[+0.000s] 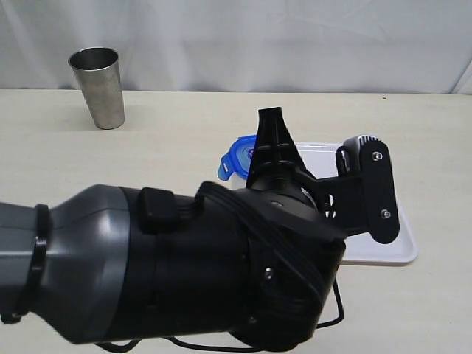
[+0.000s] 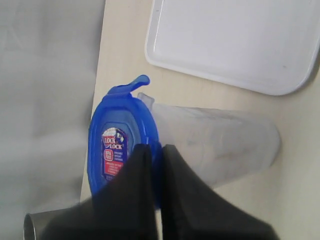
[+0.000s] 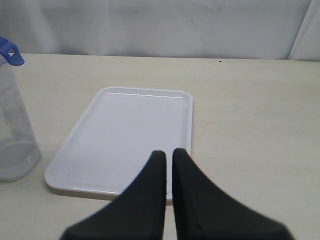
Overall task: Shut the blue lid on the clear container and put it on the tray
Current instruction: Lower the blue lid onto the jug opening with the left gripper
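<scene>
The blue lid (image 2: 117, 140) with its red-and-blue sticker sits on the mouth of the clear container (image 2: 215, 145), one flap sticking out. My left gripper (image 2: 152, 147) is shut on the lid's rim, with blue showing between its fingers. In the exterior view the lid (image 1: 237, 156) peeks out beside the left gripper (image 1: 271, 112), and the arm hides the container. The white tray (image 2: 235, 35) lies just beside the container. My right gripper (image 3: 169, 152) is shut on nothing, above the near edge of the tray (image 3: 130, 130). The container (image 3: 15, 140) stands apart, off the tray's side.
A steel cup (image 1: 99, 85) stands at the back left of the beige table, and its rim (image 2: 35, 225) shows in the left wrist view. A white curtain hangs behind the table. The left arm's bulk (image 1: 184, 273) fills the exterior view's foreground.
</scene>
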### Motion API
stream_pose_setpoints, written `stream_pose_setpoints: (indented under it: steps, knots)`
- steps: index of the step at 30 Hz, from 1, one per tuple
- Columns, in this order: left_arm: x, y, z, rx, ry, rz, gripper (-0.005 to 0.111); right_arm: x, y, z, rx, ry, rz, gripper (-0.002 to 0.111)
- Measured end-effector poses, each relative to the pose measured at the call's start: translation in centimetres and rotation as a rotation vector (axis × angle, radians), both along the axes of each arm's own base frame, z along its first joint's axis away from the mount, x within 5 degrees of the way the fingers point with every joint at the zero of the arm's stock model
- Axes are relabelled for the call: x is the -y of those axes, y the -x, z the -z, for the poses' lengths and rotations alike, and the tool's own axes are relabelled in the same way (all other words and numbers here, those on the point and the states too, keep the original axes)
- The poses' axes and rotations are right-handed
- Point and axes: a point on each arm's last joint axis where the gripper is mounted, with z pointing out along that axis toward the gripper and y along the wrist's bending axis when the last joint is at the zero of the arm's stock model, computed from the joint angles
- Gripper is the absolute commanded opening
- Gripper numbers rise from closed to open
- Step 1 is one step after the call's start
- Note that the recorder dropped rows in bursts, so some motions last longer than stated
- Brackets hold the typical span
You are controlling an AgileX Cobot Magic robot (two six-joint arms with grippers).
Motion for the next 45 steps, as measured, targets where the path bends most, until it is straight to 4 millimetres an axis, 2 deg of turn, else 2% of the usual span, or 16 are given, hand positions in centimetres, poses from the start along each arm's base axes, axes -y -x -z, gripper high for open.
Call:
stream_pose_setpoints:
  steps: [20, 36, 45]
  knots:
    - [0.2, 0.3, 0.3, -0.041, -0.011, 0.035, 0.000, 0.0, 0.0, 0.0, 0.000, 0.000, 0.000, 0.005]
    - [-0.1, 0.2, 0.3, -0.036, -0.010, -0.013, 0.000, 0.0, 0.0, 0.0, 0.000, 0.000, 0.000, 0.005]
    - [-0.8, -1.0, 0.4, -0.067, 0.026, -0.071, 0.000, 0.0, 0.0, 0.0, 0.000, 0.000, 0.000, 0.005]
